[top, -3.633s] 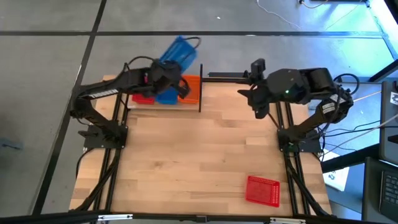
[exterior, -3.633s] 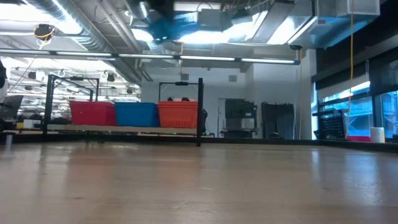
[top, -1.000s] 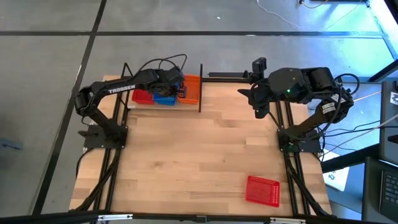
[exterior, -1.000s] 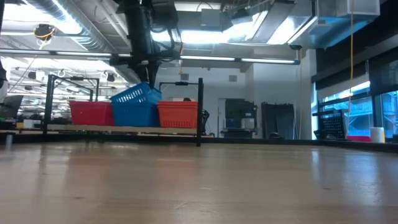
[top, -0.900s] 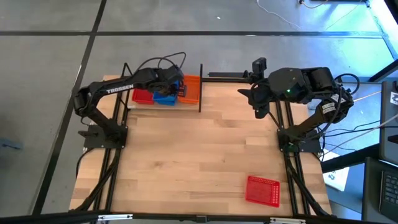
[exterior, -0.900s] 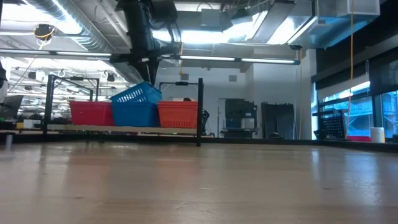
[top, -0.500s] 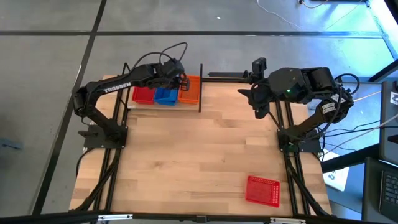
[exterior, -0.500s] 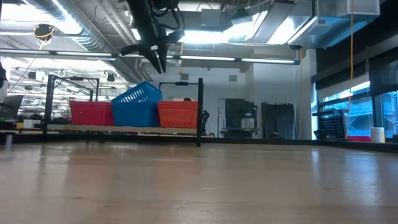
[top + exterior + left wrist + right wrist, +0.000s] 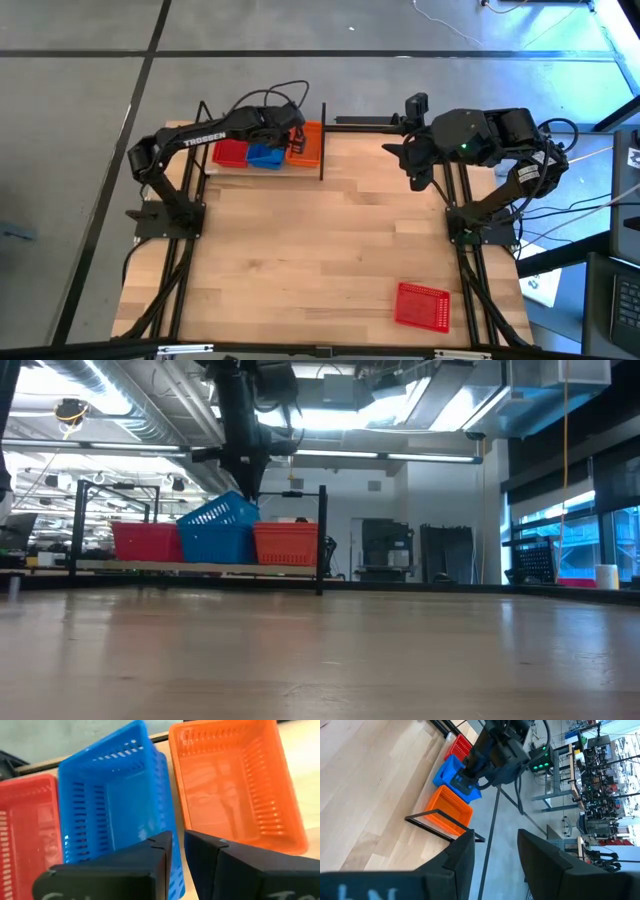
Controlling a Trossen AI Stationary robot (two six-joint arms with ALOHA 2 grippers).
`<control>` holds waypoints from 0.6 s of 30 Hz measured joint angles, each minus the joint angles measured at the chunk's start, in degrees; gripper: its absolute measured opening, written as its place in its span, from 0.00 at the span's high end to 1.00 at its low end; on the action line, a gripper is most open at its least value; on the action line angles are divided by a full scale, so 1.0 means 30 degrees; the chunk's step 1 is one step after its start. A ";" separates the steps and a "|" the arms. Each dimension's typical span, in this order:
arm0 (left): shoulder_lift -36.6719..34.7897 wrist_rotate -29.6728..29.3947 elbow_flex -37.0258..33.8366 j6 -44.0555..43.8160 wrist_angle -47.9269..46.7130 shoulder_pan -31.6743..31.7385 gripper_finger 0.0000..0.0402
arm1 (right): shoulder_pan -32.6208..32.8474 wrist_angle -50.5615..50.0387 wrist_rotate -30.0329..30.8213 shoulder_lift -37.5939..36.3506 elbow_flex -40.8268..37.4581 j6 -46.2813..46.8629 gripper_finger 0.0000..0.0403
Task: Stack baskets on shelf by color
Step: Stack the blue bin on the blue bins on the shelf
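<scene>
Left pincer point(image 9: 465, 779) over blue basket point(image 9: 451, 774)

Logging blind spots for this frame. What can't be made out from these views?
- How many baskets sit in each stack on the shelf: the low view shows side walls only.
- Whether the tilted blue mesh plastic basket is seated: the left gripper hides its near rim in the left wrist view.
- The lone red mesh plastic basket: seen in the high view only.
- The right gripper: fingertips cut off by the picture's edge.

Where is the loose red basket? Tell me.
In the high view, the loose red basket lies alone on the table's near right corner, on the right arm's side, far from the shelf at the far left.
</scene>
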 joint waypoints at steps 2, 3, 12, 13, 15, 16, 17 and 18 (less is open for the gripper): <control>0.0120 -0.0024 -0.0022 0.0419 0.0021 -0.0001 0.92 | 0.0001 0.0001 -0.0007 0.0000 0.0000 0.0000 0.62; 0.0120 -0.0129 -0.0022 0.0532 0.0112 -0.0040 0.94 | 0.0001 -0.0006 -0.0007 0.0000 0.0000 0.0000 0.62; 0.0044 -0.0212 -0.0015 0.0864 0.0236 0.0119 1.00 | -0.0006 0.0001 -0.0017 0.0000 0.0000 0.0000 0.62; -0.0081 -0.0188 -0.0015 0.0866 0.0308 0.0049 1.00 | -0.0001 0.0001 -0.0022 0.0000 0.0000 0.0000 0.62; -0.0417 -0.0386 -0.0013 0.0875 0.0566 -0.0134 1.00 | 0.0000 0.0001 -0.0022 0.0000 0.0000 0.0000 0.62; -0.0555 -0.0552 -0.0006 0.0922 0.0587 -0.0189 1.00 | 0.0000 0.0001 -0.0029 0.0000 0.0000 0.0000 0.62; -0.0620 -0.0787 0.0000 0.1092 0.0523 -0.0189 1.00 | -0.0006 0.0001 -0.0036 0.0000 0.0000 0.0000 0.62; -0.0663 -0.0940 0.0000 0.1272 0.0486 -0.0165 1.00 | -0.0006 0.0001 -0.0036 0.0000 0.0000 0.0000 0.62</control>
